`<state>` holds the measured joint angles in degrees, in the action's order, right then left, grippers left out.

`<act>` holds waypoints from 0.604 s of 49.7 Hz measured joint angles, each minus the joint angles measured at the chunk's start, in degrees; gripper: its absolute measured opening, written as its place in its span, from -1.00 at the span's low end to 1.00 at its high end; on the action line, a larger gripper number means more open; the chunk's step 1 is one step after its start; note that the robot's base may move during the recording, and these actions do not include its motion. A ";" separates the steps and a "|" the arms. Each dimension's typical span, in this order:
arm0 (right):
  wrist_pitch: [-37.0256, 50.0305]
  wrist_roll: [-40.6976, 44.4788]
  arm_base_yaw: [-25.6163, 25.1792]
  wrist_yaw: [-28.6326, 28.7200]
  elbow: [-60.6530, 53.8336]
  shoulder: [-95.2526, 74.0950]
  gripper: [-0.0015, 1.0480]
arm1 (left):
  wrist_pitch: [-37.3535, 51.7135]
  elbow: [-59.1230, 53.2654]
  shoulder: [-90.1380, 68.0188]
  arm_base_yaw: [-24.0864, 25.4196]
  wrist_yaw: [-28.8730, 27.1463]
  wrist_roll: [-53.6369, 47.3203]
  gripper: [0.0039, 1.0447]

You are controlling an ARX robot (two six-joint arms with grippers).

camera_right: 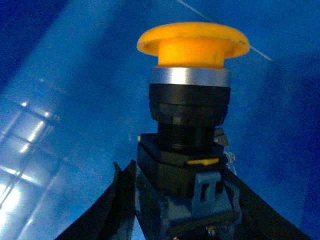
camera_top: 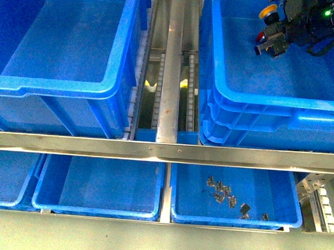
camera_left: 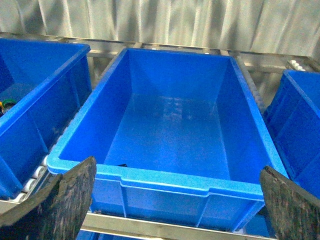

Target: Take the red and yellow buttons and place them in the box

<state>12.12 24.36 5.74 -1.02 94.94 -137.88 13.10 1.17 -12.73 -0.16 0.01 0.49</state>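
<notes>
My right gripper (camera_top: 276, 23) is shut on the yellow button (camera_top: 268, 10) at the far end of the right-hand box (camera_top: 266, 104), a large deep blue crate. In the right wrist view the yellow button (camera_right: 192, 45) stands upright, with the gripper (camera_right: 182, 212) clamping its black-grey body and blue crate wall behind it. A small red-capped piece (camera_top: 262, 36), apparently the red button, shows just beside the gripper, low in the box. My left gripper (camera_left: 176, 172) is open and holds nothing. Its dark fingers (camera_left: 60, 200) frame the near rim of an empty blue crate (camera_left: 170, 180).
A second large blue crate (camera_top: 64, 88) stands on the left, across a metal roller track (camera_top: 172, 65). A steel rail (camera_top: 166, 149) crosses in front. Below it are shallow blue trays (camera_top: 98, 210), one holding several small metal parts (camera_top: 225, 194). Another crate (camera_left: 30, 125) at the left holds small items.
</notes>
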 joint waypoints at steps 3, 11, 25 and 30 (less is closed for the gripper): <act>1.31 -0.15 0.15 0.28 -0.09 0.07 0.03 | 0.00 -0.02 0.00 0.00 0.00 0.00 0.86; 5.99 -0.59 -0.28 4.31 -7.02 5.81 0.56 | 0.00 -0.02 0.00 0.00 0.00 0.00 0.86; 13.90 -0.66 -4.44 10.78 -29.64 25.77 0.88 | 0.00 -0.02 0.00 0.00 0.00 0.00 0.86; 13.79 -2.21 -6.86 15.65 -40.87 36.61 0.88 | 0.00 -0.02 0.00 0.00 0.00 0.00 0.86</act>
<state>25.91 22.15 -1.13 14.63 54.06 -101.27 13.10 1.15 -12.73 -0.16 0.01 0.49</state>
